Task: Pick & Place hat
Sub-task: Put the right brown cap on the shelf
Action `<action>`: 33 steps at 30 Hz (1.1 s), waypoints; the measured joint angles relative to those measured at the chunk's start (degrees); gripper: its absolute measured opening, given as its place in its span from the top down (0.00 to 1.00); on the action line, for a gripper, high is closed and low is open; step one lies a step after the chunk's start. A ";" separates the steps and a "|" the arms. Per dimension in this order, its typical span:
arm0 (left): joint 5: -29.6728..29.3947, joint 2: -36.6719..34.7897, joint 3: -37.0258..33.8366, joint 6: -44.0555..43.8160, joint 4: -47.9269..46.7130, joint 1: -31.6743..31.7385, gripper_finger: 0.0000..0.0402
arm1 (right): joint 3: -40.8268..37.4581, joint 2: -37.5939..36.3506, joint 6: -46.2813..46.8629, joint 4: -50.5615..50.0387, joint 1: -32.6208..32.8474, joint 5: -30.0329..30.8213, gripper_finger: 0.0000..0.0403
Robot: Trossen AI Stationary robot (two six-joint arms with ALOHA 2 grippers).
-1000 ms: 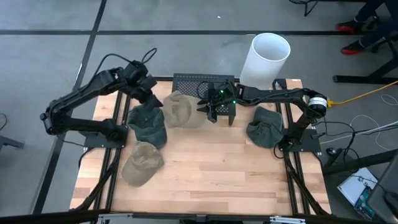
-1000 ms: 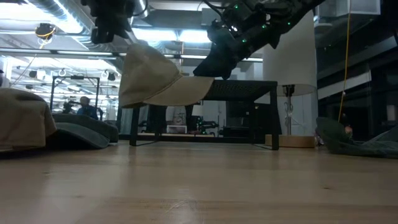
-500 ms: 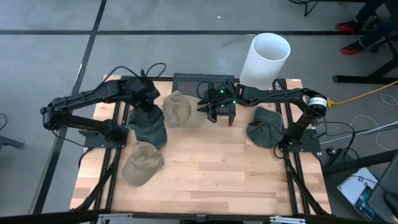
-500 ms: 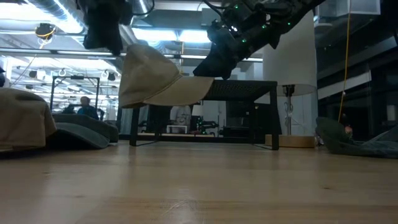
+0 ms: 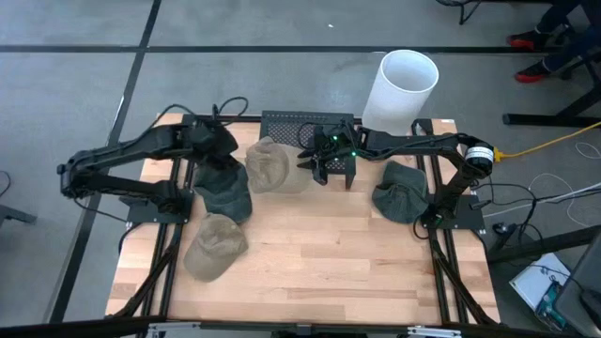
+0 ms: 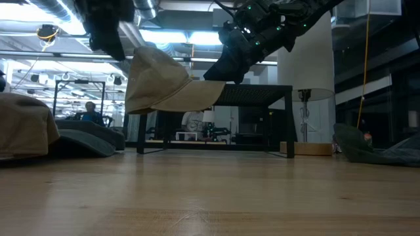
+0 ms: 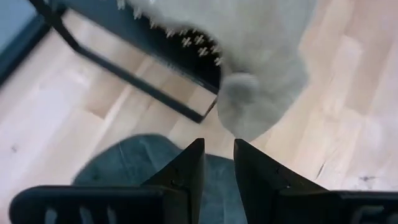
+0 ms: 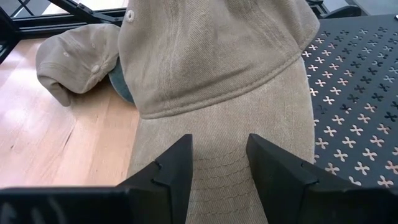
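Placing step: right gripper (image 5: 317, 167) part open over brim of tan cotton cap (image 5: 269, 165), half on black perforated metal rack (image 5: 310, 122). Left gripper (image 5: 218, 148) empty, fingers nearly together, over dark green cap (image 5: 225, 192). Next: keep right gripper still.

4 caps on a wooden table. Tan cap (image 5: 272, 166): raised off the table at the back centre, crown toward the left side, brim level over a black perforated rack. Dark green cap (image 5: 223, 190): lying just left of it. A 2nd tan cap (image 5: 215, 246): front left, resting flat. A 2nd green cap (image 5: 400, 192): crumpled, right side.
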 joint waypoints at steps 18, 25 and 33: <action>-7.20 -23.13 -28.33 -7.39 40.79 -9.99 0.81 | -0.02 0.02 -0.02 0.12 -0.02 -1.97 0.62; -5.41 -22.68 -27.12 -10.79 39.76 -8.38 0.81 | -0.02 0.02 -0.04 0.13 0.01 -1.95 0.62; -5.92 -22.80 -23.34 -6.06 31.30 -5.61 0.83 | -0.02 0.02 0.12 0.19 0.02 -1.97 0.62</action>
